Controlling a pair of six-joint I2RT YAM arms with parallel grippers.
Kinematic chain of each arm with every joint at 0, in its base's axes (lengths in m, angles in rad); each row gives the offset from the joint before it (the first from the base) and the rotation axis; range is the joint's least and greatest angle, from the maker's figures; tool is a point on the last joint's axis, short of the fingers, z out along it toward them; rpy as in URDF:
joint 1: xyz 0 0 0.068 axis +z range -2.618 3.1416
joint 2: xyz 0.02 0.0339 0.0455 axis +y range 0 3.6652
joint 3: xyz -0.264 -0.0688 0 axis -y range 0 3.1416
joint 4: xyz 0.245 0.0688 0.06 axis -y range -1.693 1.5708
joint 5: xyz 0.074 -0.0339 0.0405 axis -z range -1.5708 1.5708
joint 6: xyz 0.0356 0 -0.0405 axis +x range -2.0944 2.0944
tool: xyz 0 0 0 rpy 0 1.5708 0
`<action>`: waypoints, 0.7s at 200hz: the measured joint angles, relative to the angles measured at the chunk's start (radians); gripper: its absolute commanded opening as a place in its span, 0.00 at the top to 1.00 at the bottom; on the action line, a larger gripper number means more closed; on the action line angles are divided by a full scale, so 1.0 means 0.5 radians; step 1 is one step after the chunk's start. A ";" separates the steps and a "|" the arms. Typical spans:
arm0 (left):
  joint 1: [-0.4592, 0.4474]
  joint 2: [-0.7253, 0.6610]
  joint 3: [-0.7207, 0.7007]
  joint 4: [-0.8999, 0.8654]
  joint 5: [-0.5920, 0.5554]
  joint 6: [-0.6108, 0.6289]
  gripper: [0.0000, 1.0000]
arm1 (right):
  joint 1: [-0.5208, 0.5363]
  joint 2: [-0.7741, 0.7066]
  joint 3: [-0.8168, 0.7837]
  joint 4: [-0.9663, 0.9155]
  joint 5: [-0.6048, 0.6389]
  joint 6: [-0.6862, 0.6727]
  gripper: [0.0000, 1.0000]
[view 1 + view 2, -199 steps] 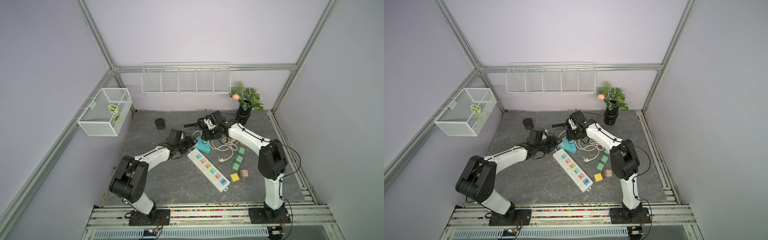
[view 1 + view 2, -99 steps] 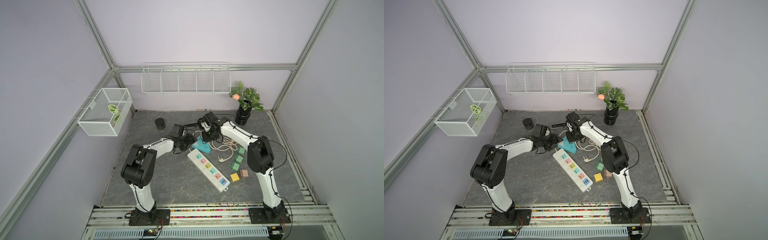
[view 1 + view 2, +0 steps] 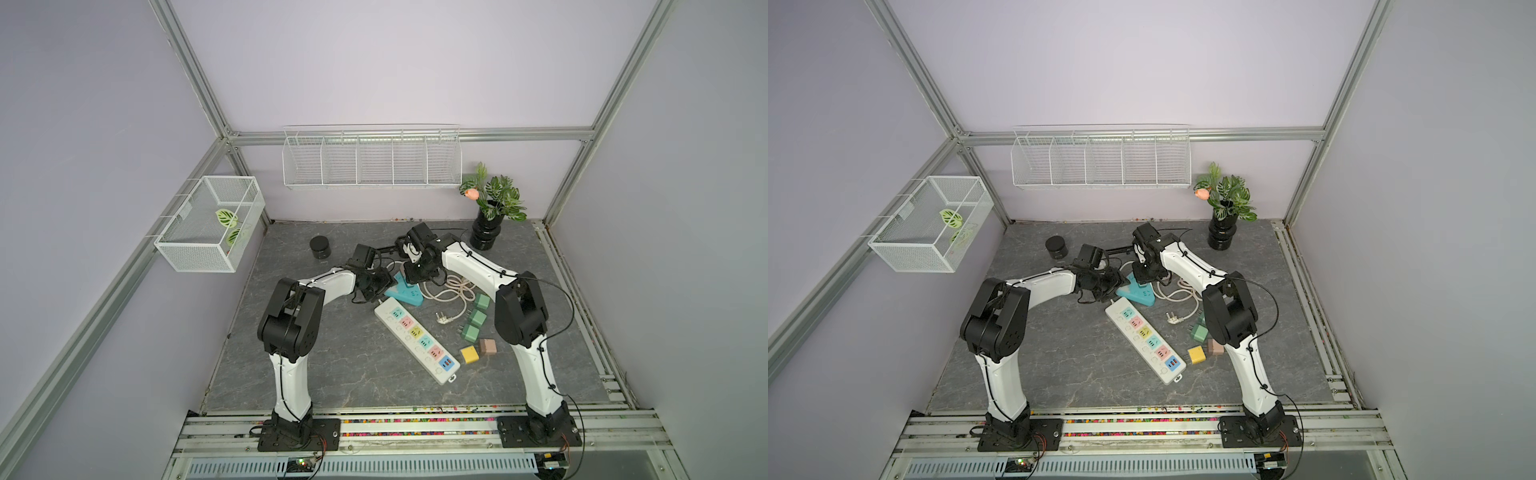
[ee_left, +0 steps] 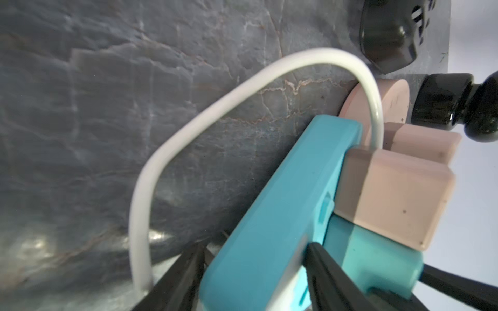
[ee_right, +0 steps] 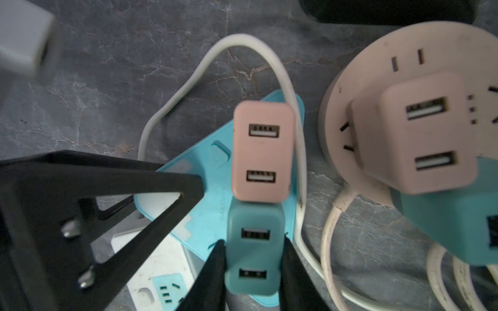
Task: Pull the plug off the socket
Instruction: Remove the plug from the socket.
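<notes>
Because the teal USB charger plug [image 5: 253, 234], at lower centre of the right wrist view, is looking light, rigid and smooth-sided, and is sitting in the turquoise triangular socket [image 5: 204, 212], it is calling for a squeeze across its flat sides and a straight pull. The right gripper [image 5: 253, 242] is clamping just there, narrowed onto both sides. The left gripper [image 4: 254, 249] is bracing the socket, half-spread across its edge. Beyond, a pink charger plug [image 5: 262, 154] is sitting alongside.
</notes>
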 measured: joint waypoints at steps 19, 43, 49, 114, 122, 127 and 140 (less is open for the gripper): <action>-0.009 -0.004 -0.003 -0.002 -0.024 -0.007 0.36 | -0.008 0.025 0.050 -0.056 0.017 0.017 0.73; -0.014 -0.004 -0.007 0.002 -0.034 -0.008 0.36 | 0.006 -0.022 -0.049 0.021 0.010 -0.002 0.73; -0.014 -0.004 -0.007 0.003 -0.034 -0.008 0.36 | 0.019 -0.050 -0.100 0.063 0.027 -0.008 0.73; -0.013 -0.005 -0.008 0.007 -0.039 -0.016 0.36 | 0.109 0.085 0.205 -0.181 0.327 0.054 0.74; -0.014 -0.004 -0.013 0.018 -0.040 -0.016 0.37 | 0.072 0.081 0.185 -0.178 0.257 0.064 0.74; -0.018 -0.004 -0.017 0.027 -0.041 -0.016 0.37 | 0.049 0.065 0.146 -0.154 0.208 0.071 0.74; -0.024 -0.004 -0.030 0.056 -0.044 -0.017 0.37 | -0.003 -0.033 -0.042 -0.024 0.086 0.083 0.74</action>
